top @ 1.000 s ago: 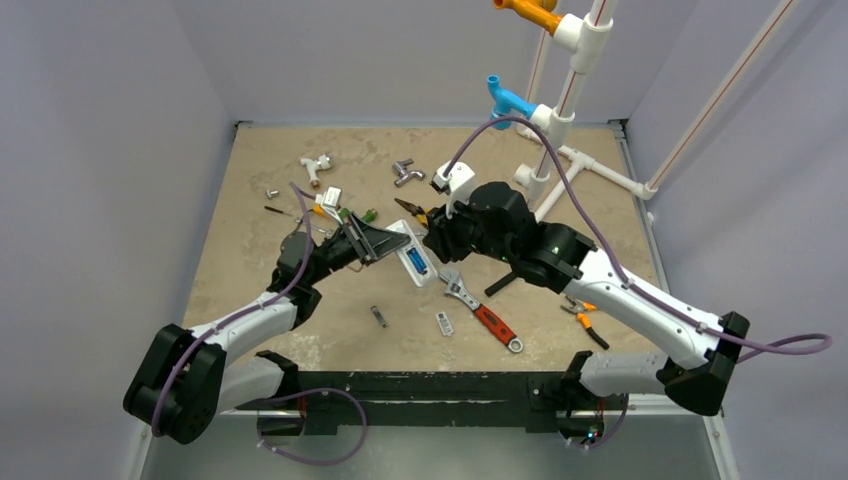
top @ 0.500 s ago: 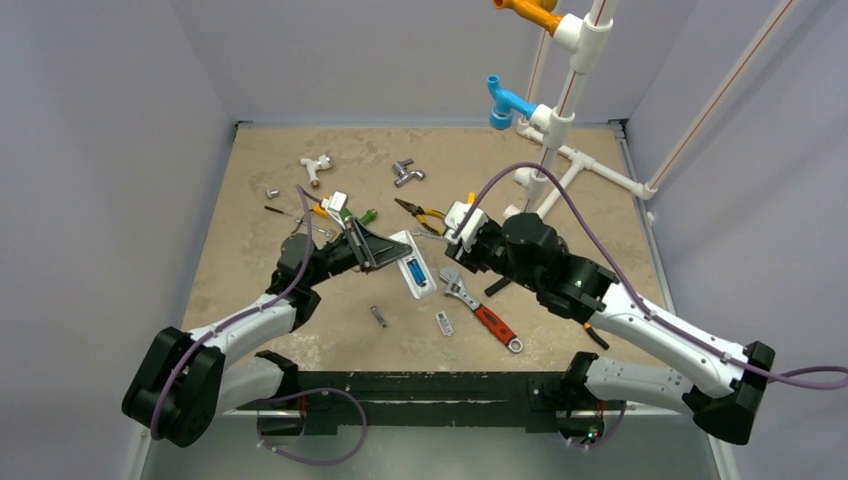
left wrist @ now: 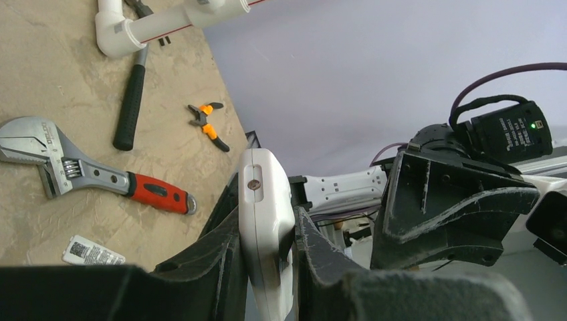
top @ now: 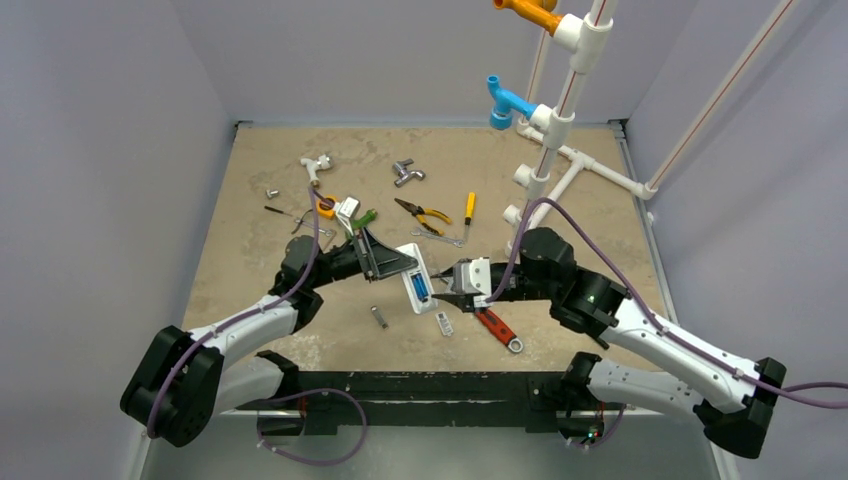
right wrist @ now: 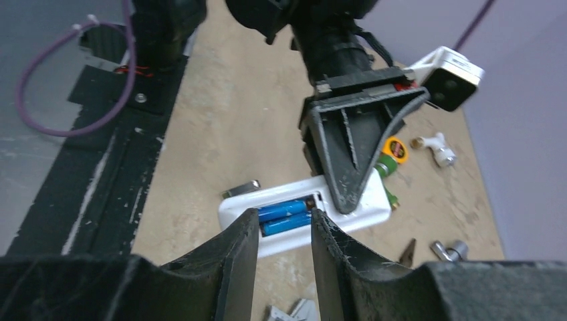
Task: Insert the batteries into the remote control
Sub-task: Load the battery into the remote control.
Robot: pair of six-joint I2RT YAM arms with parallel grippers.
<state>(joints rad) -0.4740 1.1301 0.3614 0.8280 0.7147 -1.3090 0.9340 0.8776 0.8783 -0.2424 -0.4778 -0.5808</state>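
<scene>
Your left gripper [top: 400,262] is clamped on the remote control [top: 427,304] near the middle of the table [top: 250,200]. In the left wrist view the remote [left wrist: 264,214] stands on edge, pinched by its two broad faces between the dark fingers [left wrist: 217,241], one pressing on each side. Whether its lower end touches the table cannot be told.

The back of the remote faces up with the recess uncovered, and two blue batteries [right wrist: 284,216] lie in it side by side, their length running along the remote's.

Your right gripper [top: 446,288] sits at 3 o'clock of the remote in the overhead view, its tips just beside the remote's edge. Its fingers [right wrist: 234,251] are parted by a narrow gap and hold nothing. Through that gap, in the right wrist view, you look straight at the batteries, which lie beyond the fingertips, not between them. Contact between the tips and the remote cannot be judged.

A red-handled wrench [top: 495,328] lies on the table at 4 o'clock of the remote, partly under the right gripper.
</scene>
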